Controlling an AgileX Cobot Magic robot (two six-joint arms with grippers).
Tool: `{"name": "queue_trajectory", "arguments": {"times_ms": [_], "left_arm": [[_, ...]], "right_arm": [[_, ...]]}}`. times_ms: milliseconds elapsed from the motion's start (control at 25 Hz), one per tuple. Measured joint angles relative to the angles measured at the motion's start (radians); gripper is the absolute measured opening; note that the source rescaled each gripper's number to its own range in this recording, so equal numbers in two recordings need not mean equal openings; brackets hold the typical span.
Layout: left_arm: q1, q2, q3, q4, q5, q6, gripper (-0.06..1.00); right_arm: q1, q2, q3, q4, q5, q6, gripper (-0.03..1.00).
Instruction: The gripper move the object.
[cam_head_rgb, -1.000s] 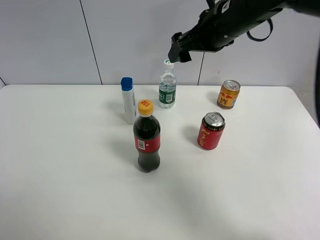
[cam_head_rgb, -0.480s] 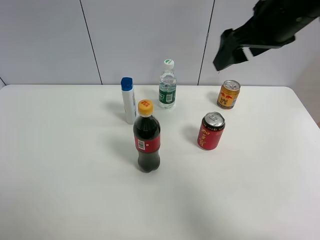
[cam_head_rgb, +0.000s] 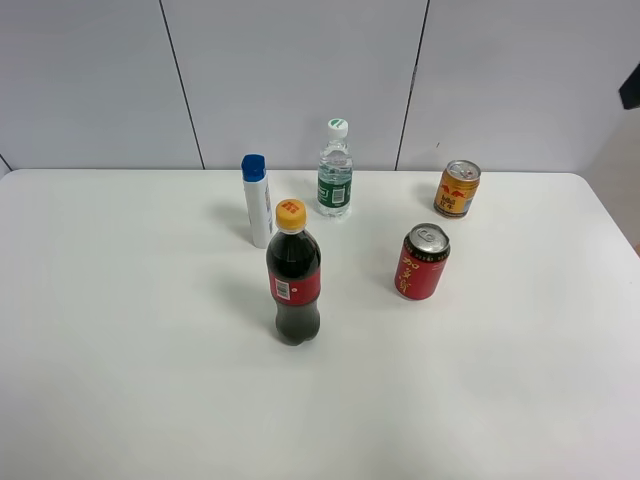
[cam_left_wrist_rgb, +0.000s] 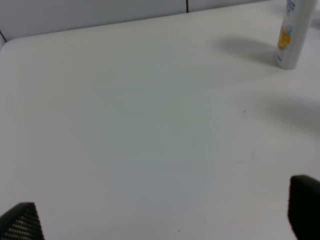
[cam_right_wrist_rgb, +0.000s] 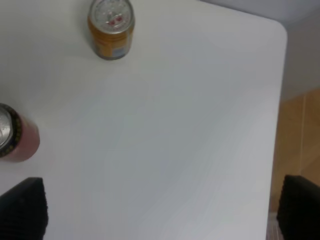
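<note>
The small clear water bottle (cam_head_rgb: 335, 170) with a dark green label and white cap stands upright at the back middle of the white table (cam_head_rgb: 130, 330); no gripper touches it. It does not show in either wrist view. My right gripper (cam_right_wrist_rgb: 160, 210) is open and empty, high over the table's right side, far from the bottle. Only a dark sliver of the right arm (cam_head_rgb: 632, 88) shows at the exterior view's right edge. My left gripper (cam_left_wrist_rgb: 162, 220) is open and empty, well above bare table on the left.
A white tube with a blue cap (cam_head_rgb: 256, 200) stands left of the water bottle and shows in the left wrist view (cam_left_wrist_rgb: 290, 32). A cola bottle (cam_head_rgb: 294, 285) stands in front. A red can (cam_head_rgb: 424, 262) and a gold can (cam_head_rgb: 457, 188) stand to the right.
My right arm has pulled away from above the water bottle's cap, moving right and up until almost out of the exterior view. The bottle and other things have not moved.
</note>
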Motion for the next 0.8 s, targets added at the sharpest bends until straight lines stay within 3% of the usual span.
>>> {"name": "queue_trajectory", "arguments": {"times_ms": [280,560,800], "left_arm": [[0.000,0.000,0.000,0.000,0.000,0.000,1.00],[0.000,0.000,0.000,0.000,0.000,0.000,1.00],[0.000,0.000,0.000,0.000,0.000,0.000,1.00]], "right_arm": [[-0.016,-0.163,0.000,-0.005,0.001,0.028,0.81],[-0.016,-0.339,-0.001,-0.107,0.002,0.118,0.81],[-0.016,-0.482,0.011,-0.136,0.003,0.154,0.81]]}}
